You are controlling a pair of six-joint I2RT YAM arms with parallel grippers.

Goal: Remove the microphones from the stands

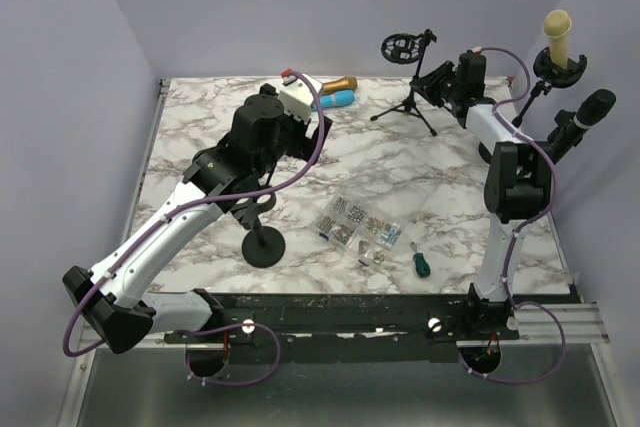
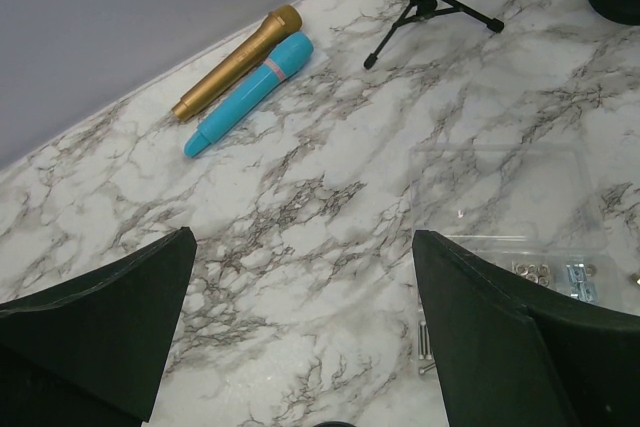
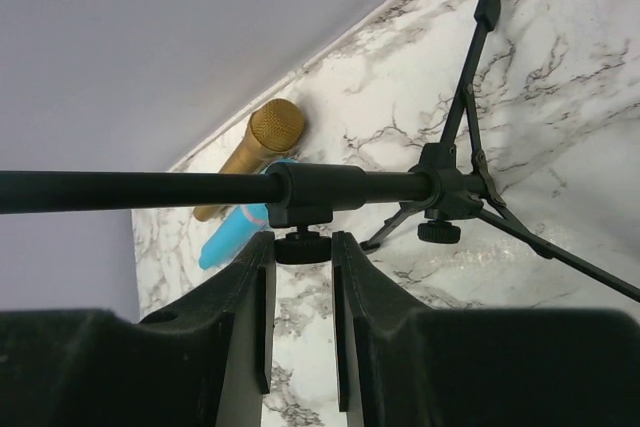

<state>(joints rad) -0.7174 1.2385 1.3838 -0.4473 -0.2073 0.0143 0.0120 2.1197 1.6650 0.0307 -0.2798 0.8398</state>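
Note:
A black tripod stand (image 1: 408,105) at the back of the table carries an empty round mount (image 1: 400,47). My right gripper (image 1: 432,82) reaches its pole (image 3: 350,187) from the right. The jaws are closed against both sides of the small black knob (image 3: 302,247) under the pole's collar. At the far right, a cream microphone (image 1: 557,35) stands upright in a holder, and a black microphone (image 1: 590,110) sits tilted on another stand. My left gripper (image 2: 303,237) hangs open over bare marble with nothing between its fingers.
A gold microphone (image 2: 240,62) and a blue one (image 2: 255,92) lie side by side near the back wall. A round black base (image 1: 265,245) sits under my left arm. A clear box of screws (image 1: 360,227) and a green-handled screwdriver (image 1: 422,265) lie mid-table.

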